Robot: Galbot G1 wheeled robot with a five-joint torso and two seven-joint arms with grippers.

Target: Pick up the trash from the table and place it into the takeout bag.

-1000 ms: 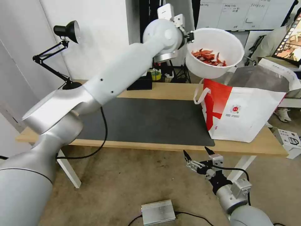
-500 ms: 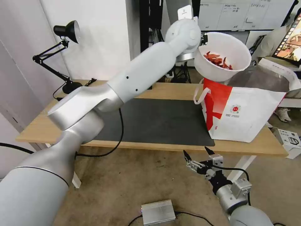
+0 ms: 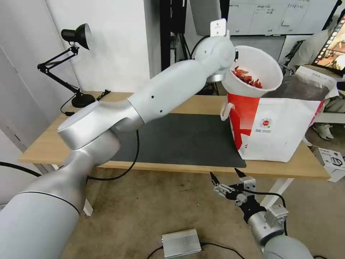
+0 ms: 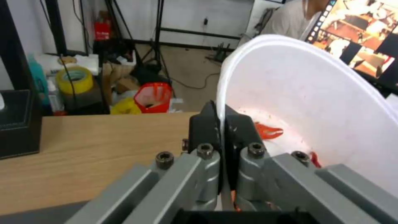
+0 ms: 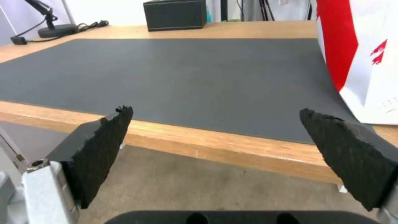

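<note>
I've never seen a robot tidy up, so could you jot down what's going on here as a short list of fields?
Carried item: white bowl of red crayfish scraps
Held by: left pincer, shut on the bowl's rim
Bowl position: tilted, in the air above the open mouth of the takeout bag
Bag position: standing on the table, at the right end of the dark mat
Right pincer: open, low in front of the table edge, holding nothing
Also on table: black desk lamp, black tissue box
</note>
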